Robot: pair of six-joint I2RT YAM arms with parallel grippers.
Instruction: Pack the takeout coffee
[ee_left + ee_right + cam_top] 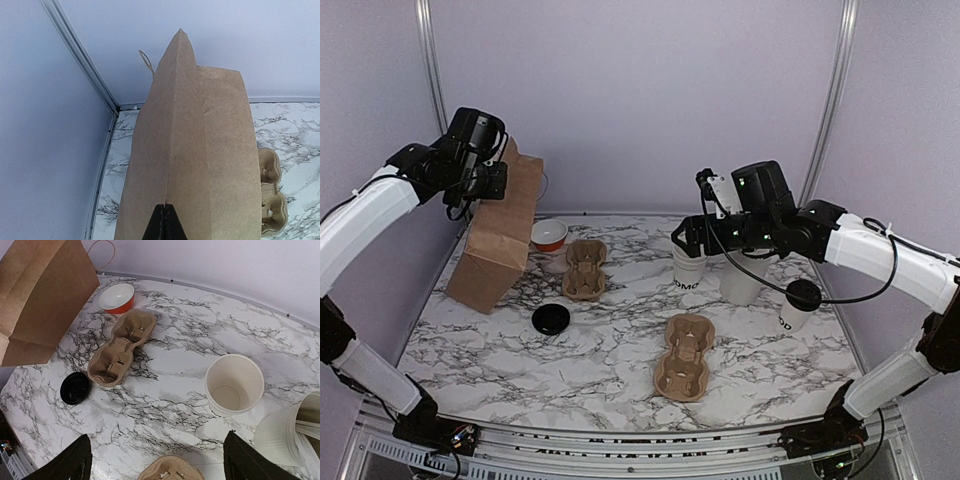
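While my left claw, raised high, pinches the side edge of the paper bag, my right arm stretches inward with the right claw spread wide just above the lettered cup. The black lid lies well left of that claw, past a carrier; a white tub stands just right.

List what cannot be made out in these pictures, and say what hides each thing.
Inside of the paper bag: left wrist view shows only its outer side.
The lidded white cup: top view; contents covered, lettering too small.
The white tub: right wrist view, cut off by the right edge.
The near cup carrier: right wrist view, cut off by the bottom edge.
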